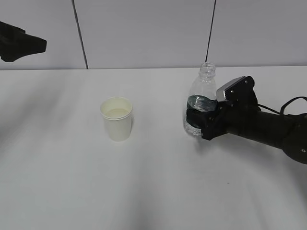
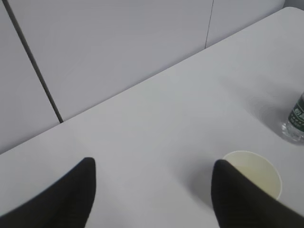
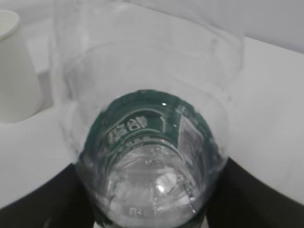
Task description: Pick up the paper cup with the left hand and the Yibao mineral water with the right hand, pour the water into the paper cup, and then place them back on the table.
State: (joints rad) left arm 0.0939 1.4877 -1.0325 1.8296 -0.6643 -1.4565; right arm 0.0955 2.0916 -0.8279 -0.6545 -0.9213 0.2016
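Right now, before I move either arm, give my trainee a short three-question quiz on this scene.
1. True or false: the paper cup stands upright on the table.
2. Which end effector is around the Yibao mineral water: A left, B right, C neither?
3. Fill in: the bottle's neck has no ____.

Key: 1 true; 2 B, the right end effector flanks its lower body, while the left end effector is open well away from the cup; 3 cap.
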